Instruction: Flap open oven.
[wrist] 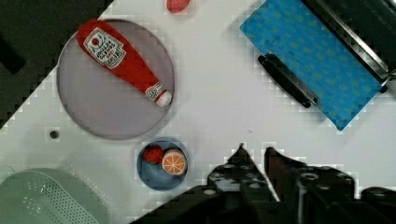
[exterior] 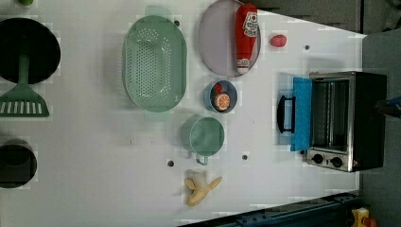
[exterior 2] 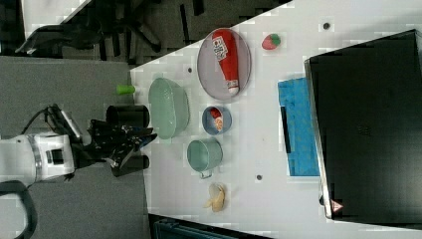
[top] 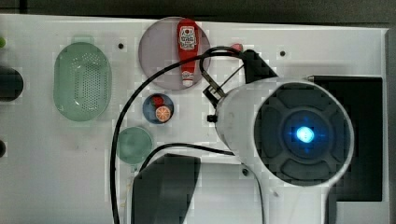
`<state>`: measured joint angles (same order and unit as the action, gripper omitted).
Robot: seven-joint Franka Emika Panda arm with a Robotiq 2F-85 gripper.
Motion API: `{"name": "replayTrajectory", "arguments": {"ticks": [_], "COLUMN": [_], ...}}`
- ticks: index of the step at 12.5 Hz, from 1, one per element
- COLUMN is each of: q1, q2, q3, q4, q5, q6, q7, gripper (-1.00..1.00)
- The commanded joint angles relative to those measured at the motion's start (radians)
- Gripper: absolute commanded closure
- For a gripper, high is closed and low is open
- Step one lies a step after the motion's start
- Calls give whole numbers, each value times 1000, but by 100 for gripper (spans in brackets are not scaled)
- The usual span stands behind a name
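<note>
step: we judge the flap done, oven point(exterior: 347, 120) door point(wrist: 310, 63) already down flat on the bench point(exterior: 94, 161) | tool point(wrist: 254, 154) nearly clenched, grasping nothing, well clear of door handle point(wrist: 287, 79) | next: we retreat, no regrasp

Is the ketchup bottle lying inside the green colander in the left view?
No, the ketchup bottle lies on the round grey plate, beside the green colander.

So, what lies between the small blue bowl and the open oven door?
Nothing: in the left view, bare white table separates the blue bowl from the oven door. The wrist view shows the same.
</note>
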<state>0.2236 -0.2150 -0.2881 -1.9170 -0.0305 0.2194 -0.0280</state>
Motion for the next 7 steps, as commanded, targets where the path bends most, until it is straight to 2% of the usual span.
{"name": "replayTrajectory", "arguments": {"ticks": [1, 3, 7], "q1": [2, 2, 0], "q2": [-26, -34, -35], "q3": [8, 7, 0], "q4": [15, 38, 42], "q5": [-12, -17, -20], "q6": [-86, -179, -209], "q7": [104, 192, 195], "gripper": [65, 65, 65]}}
